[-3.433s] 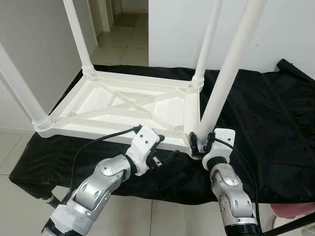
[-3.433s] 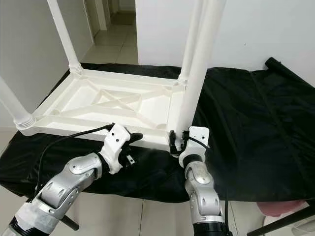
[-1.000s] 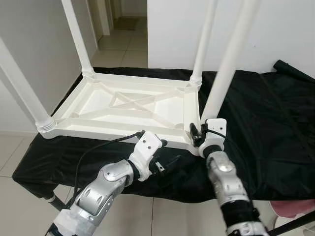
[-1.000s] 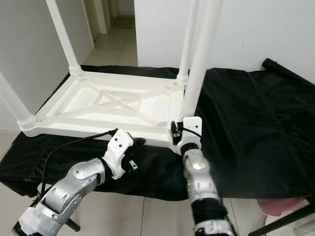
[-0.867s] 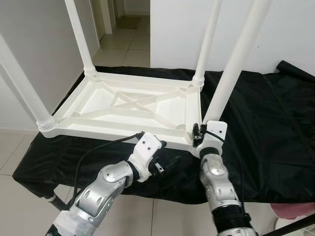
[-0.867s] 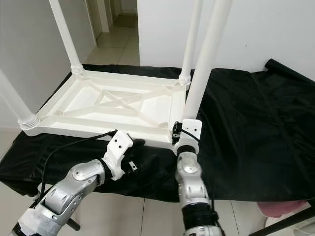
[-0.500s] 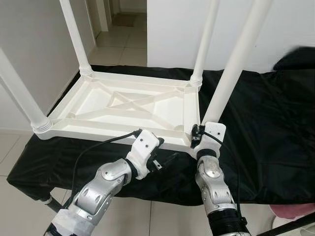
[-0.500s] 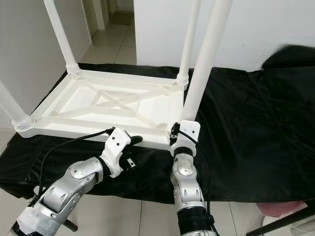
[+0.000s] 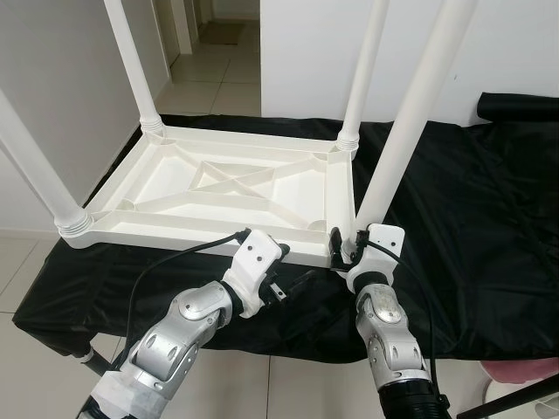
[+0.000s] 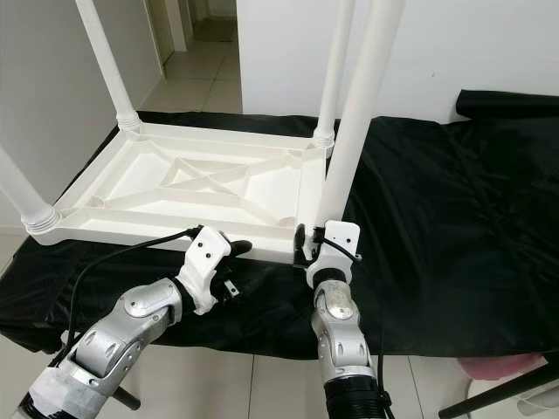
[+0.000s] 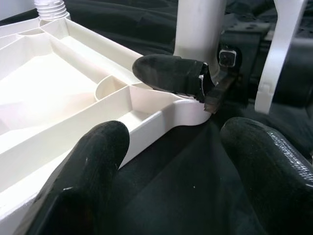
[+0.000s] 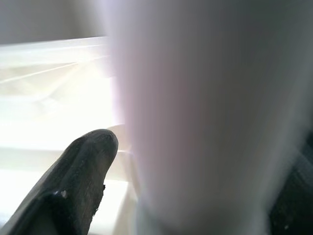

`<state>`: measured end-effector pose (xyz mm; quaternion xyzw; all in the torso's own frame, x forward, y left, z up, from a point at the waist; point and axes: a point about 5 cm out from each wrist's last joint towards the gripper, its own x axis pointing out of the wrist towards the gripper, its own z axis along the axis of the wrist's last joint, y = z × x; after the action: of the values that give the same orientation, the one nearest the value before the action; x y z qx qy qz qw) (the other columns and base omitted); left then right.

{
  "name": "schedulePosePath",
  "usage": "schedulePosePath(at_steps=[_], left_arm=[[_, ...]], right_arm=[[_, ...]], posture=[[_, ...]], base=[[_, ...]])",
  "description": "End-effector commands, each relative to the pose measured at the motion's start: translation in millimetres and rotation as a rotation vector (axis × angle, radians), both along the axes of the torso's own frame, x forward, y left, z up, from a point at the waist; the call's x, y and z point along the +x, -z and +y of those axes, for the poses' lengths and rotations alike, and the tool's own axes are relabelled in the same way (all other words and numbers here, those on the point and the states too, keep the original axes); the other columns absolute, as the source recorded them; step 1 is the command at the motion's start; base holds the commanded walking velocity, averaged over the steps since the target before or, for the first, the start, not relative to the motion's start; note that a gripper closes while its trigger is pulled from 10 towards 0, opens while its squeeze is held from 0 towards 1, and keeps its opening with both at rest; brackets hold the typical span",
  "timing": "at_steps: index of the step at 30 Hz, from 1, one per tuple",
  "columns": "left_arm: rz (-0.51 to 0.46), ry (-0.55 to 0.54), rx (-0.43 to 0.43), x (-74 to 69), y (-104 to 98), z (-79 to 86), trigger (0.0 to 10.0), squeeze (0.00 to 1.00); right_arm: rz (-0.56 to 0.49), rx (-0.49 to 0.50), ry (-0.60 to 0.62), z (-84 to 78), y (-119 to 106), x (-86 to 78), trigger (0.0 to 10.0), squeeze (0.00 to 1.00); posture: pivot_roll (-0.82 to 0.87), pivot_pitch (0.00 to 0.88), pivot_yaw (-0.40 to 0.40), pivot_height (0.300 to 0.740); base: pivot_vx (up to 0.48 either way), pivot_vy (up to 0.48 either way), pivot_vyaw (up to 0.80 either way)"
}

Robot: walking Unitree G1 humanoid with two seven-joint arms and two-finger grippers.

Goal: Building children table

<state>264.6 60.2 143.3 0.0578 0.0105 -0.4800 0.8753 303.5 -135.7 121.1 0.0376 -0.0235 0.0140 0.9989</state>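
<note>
A white children's table (image 9: 218, 188) lies upside down on a black cloth (image 9: 472, 227). Three white legs stand up from its far left, far right and near left corners. A fourth leg (image 9: 410, 113) leans slightly over the near right corner. My right gripper (image 9: 349, 249) is open around its lower end, and one finger (image 12: 78, 181) shows beside the blurred leg (image 12: 195, 112) in the right wrist view. My left gripper (image 11: 176, 142) is open, just in front of the table's near rim (image 11: 146, 122) close to that corner, with nothing gripped.
The cloth-covered stand ends just in front of my arms, with tiled floor (image 9: 26, 271) below. A black roll (image 9: 520, 105) lies at the back right against the white wall. A doorway (image 9: 218, 35) opens at the far left. A pink object (image 9: 524, 375) sits low on the right.
My right gripper has shifted slightly with the leg's foot at the near right corner. The black roll at the back right has shifted and now lies level. My left gripper has hardly moved.
</note>
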Motion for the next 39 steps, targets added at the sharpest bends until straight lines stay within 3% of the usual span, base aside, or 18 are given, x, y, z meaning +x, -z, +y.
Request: schedulePosePath(at_steps=[1,4,5,6,7,8,14,17,29,30,39], left_arm=[[-0.001,0.055,0.020,-1.2,0.6,1.1,10.0,0.00],[0.000,0.057,0.020,-1.6,0.5,1.2,10.0,0.00],[0.002,0.057,0.021,-2.0,1.3,1.4,10.0,0.00],[0.002,0.057,0.021,-2.0,1.3,1.4,10.0,0.00],[0.003,0.056,0.022,-1.9,1.9,1.5,10.0,0.00],[-0.002,0.054,0.022,-0.8,1.1,1.3,10.0,0.00],[-0.002,0.054,0.022,-0.8,1.1,1.3,10.0,0.00],[-0.014,0.044,0.018,4.3,-2.3,1.5,10.0,0.00],[-0.014,0.049,0.019,3.8,-2.6,0.5,10.0,0.00],[-0.009,0.050,0.017,2.2,-2.1,-0.3,10.0,0.00],[-0.001,0.038,0.010,0.9,-2.0,0.6,10.0,0.00]], right_arm=[[-0.014,0.012,-0.077,-3.5,-3.5,-0.2,10.0,1.00],[-0.029,0.000,-0.151,-10.6,-7.5,0.5,10.0,1.00],[-0.034,-0.002,-0.224,-11.4,-8.6,0.1,10.0,0.24],[-0.034,-0.002,-0.224,-11.4,-8.6,0.1,10.0,0.24],[-0.042,-0.015,-0.308,-11.5,-9.4,-1.0,10.0,0.00],[-0.053,-0.061,-0.416,-10.4,-10.5,-2.8,10.0,0.00],[-0.053,-0.061,-0.416,-10.4,-10.5,-2.8,10.0,0.00],[-0.050,-0.136,-0.553,-15.6,-12.9,0.8,10.0,0.00],[-0.027,-0.237,-0.620,-28.8,-15.3,15.8,10.0,0.00],[-0.009,-0.247,-0.625,-31.1,-12.2,18.4,0.0,0.00],[0.024,-0.233,-0.629,-33.0,-5.1,17.5,0.0,0.00]], posture=[[-0.02,0.000,0.041,0.740],[-0.02,0.000,0.040,0.740],[-0.02,0.000,0.040,0.740],[-0.02,0.000,0.040,0.740],[-0.02,0.000,0.040,0.740],[-0.02,0.000,0.042,0.740],[-0.02,0.000,0.042,0.740],[-0.02,0.000,0.045,0.740],[-0.01,0.000,0.044,0.740],[0.00,0.000,0.040,0.740],[0.01,0.000,0.040,0.740]], base=[[0.000,0.000,0.00],[0.000,0.000,0.00],[0.000,0.000,0.00],[0.000,0.000,0.00],[0.000,0.000,0.00],[0.000,0.000,0.00],[0.000,0.000,0.00],[0.000,0.000,0.00],[0.000,0.000,0.00],[0.000,0.000,0.00],[0.000,0.000,0.00]])
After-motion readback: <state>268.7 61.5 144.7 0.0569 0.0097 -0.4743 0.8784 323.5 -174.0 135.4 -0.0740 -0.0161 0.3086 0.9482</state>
